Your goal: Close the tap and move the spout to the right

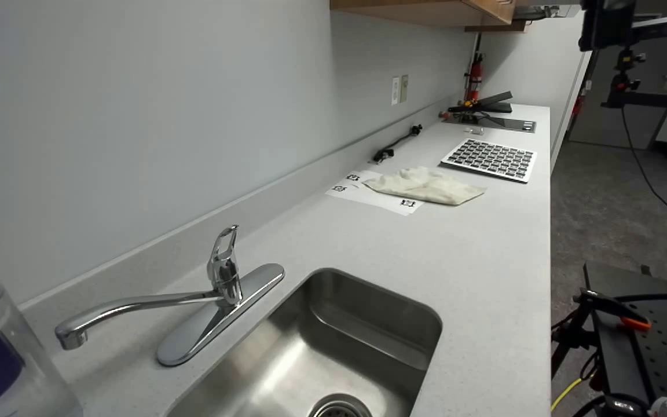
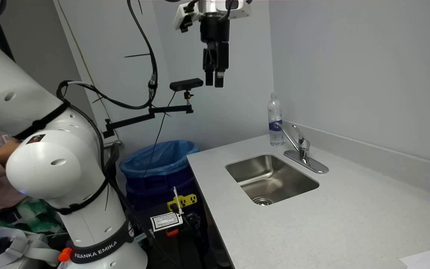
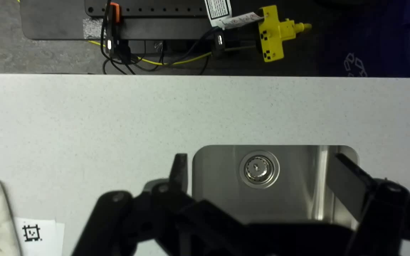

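The tap (image 1: 225, 281) is silver metal on a long flat base plate behind the sink; it also shows in an exterior view (image 2: 304, 145). Its looped lever (image 1: 224, 246) is tilted up. No water flows from it. The slim spout (image 1: 142, 301) is swung sideways over the counter, away from the sink basin, with its end near the bottle; it also shows in an exterior view (image 2: 289, 136). My gripper (image 2: 214, 85) hangs fingers down, high above the counter and apart from the tap. In the wrist view my gripper (image 3: 260, 156) is open and empty. There the tap and spout do not show.
The steel sink (image 2: 233, 164) is set in the counter (image 1: 484, 260). A clear bottle (image 2: 276, 112) stands by the spout's end against the wall (image 2: 357, 74). A cloth (image 1: 426, 184) and marker sheets lie farther along. A camera on a bracket (image 2: 186, 85) is near the gripper.
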Controlling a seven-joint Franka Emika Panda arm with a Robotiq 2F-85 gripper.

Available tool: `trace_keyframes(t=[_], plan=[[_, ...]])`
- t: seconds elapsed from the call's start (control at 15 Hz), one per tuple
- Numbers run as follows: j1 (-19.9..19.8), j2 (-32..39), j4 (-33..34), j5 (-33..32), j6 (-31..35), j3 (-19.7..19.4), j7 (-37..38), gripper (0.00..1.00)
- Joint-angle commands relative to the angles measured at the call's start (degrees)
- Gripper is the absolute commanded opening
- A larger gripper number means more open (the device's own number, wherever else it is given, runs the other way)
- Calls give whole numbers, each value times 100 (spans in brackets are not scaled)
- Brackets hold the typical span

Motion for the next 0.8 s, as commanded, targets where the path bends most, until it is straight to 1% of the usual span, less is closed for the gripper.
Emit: trace_keyframes(t=[0.0,0.07,0.13,0.2,0.33,0.67,0.73], plan=[[118,1084,1434,-156,-283,347,445,100],[99,1308,1729,-299,-43,476,700,100],[132,665,906,-115,15,275,379,100],[149,879,1185,-182,22,349,510,100],[167,1164,1494,-246,19,401,614,100],[169,1274,1599,-269,18,392,618,100],[174,1334,1669,-367,152,425,627,100]])
